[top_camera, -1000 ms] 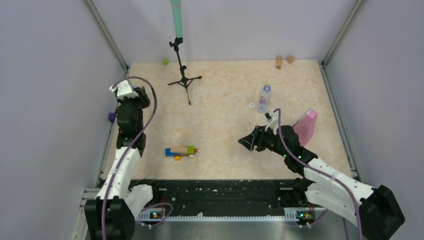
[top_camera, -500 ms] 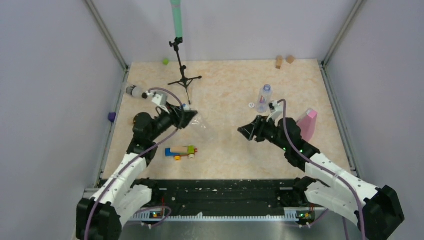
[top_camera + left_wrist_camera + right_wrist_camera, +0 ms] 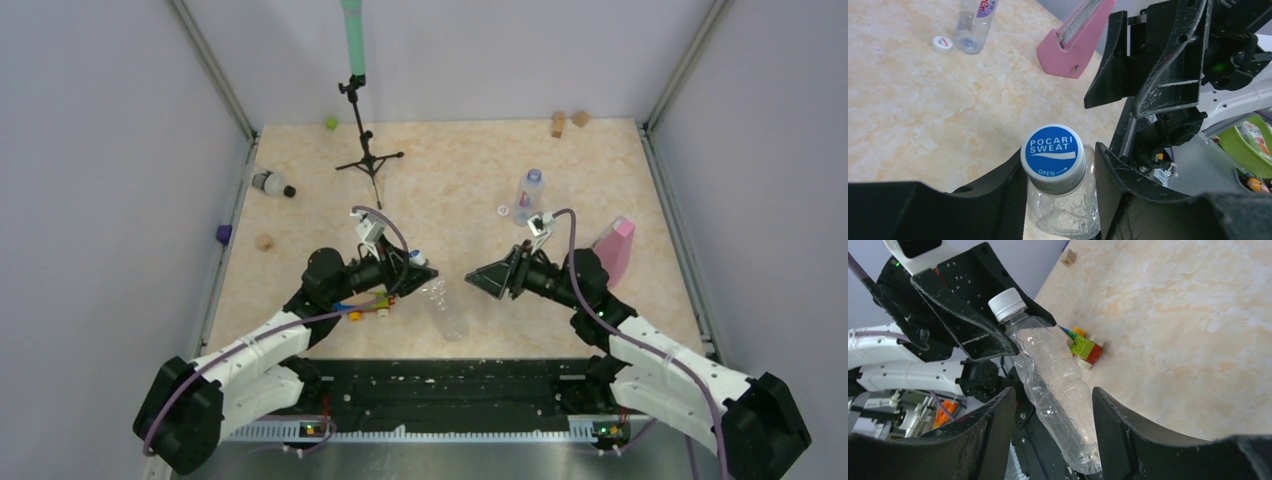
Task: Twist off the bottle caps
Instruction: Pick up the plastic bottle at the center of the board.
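Observation:
My left gripper [image 3: 425,272] is shut on the neck of a clear crumpled bottle [image 3: 447,310], held tilted above the table's near middle. Its blue-and-white cap [image 3: 1053,154] is on, sitting between my left gripper's [image 3: 1058,167] jaws. My right gripper [image 3: 476,279] is open and faces the left one, a short gap away. In the right wrist view the bottle [image 3: 1058,390] and its cap [image 3: 1007,302] lie in line with my open right gripper [image 3: 1052,440]. A purple-labelled bottle [image 3: 527,195] stands at the far right, capless, with a white cap [image 3: 504,211] beside it. A third bottle [image 3: 268,183] with a black cap [image 3: 290,191] lies far left.
A pink wedge [image 3: 612,252] stands right of my right arm. A toy brick car [image 3: 365,305] lies under my left gripper. A small tripod stand [image 3: 365,150] is at the back. Small blocks: tan [image 3: 264,241], purple [image 3: 223,234], green [image 3: 330,124], tan [image 3: 558,124].
My left arm has swung from the far left wall to the near middle, carrying the clear bottle. My right gripper has risen a little, staying open.

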Controlling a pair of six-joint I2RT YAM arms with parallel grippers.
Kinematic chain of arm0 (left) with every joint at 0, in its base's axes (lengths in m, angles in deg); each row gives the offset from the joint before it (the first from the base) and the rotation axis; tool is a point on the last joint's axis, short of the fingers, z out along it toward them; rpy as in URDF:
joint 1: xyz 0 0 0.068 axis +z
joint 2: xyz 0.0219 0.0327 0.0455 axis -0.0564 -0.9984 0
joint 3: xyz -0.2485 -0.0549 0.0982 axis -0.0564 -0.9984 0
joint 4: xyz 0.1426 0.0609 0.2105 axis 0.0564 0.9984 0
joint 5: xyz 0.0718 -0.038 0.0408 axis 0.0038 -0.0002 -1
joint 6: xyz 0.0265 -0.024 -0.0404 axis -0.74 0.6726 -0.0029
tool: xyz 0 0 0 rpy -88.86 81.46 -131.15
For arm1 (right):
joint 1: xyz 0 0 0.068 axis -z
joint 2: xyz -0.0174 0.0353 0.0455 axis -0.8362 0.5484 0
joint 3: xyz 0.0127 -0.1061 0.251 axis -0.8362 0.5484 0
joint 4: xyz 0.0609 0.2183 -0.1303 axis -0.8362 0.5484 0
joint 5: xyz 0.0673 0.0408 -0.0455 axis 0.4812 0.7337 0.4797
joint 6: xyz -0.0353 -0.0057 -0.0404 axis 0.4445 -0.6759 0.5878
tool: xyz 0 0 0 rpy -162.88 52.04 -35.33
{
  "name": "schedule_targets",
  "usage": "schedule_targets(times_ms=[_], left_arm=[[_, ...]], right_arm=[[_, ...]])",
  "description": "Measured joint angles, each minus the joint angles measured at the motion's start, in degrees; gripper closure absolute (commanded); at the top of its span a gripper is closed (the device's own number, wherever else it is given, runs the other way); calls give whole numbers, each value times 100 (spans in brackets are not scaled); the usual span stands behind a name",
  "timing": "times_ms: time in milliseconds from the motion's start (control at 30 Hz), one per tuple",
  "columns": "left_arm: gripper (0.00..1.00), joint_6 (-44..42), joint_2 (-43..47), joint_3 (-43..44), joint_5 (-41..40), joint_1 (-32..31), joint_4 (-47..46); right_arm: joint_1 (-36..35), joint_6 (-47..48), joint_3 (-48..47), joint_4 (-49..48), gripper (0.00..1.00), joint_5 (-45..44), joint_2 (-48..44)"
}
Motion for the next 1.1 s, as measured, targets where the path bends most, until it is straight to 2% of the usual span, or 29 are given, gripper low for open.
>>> schedule_targets(times_ms=[300, 667, 767, 1000, 1100], left_arm=[[92, 42, -262, 0, 212, -245, -442], [91, 214, -505, 2, 713, -385, -890], [91, 299, -667, 2, 796, -415, -1086], [91, 345, -710, 2, 824, -424, -1224], [91, 365, -710, 2, 820, -422, -1318]], right_arm=[[-533, 140, 9, -468, 43, 396, 678], [-634, 229, 13, -1185, 44, 481, 1200], [-715, 238, 13, -1432, 53, 614, 1449], [-734, 192, 164, -2111, 56, 787, 1718], [-734, 129, 164, -2404, 71, 879, 1882]])
